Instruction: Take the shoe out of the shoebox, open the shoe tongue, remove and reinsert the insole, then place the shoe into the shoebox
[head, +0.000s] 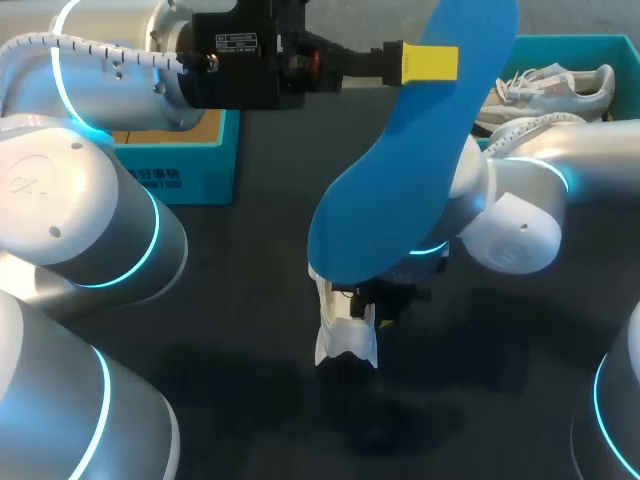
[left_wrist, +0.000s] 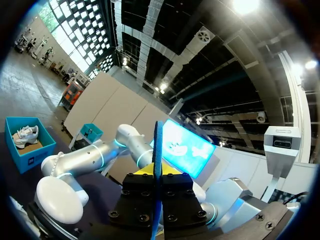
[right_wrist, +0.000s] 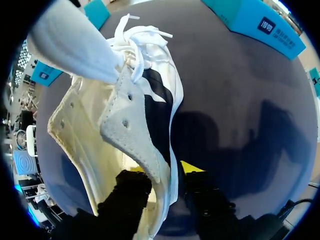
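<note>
Blue insole (head: 400, 170) pinched in closed left gripper (head: 428, 62), white shoe (head: 345, 338) side being released by right gripper (right_wrist: 165, 172)

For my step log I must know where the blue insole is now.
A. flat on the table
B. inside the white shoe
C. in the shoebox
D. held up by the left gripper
D: the left gripper is shut on the blue insole, in the air above the white shoe.
</note>
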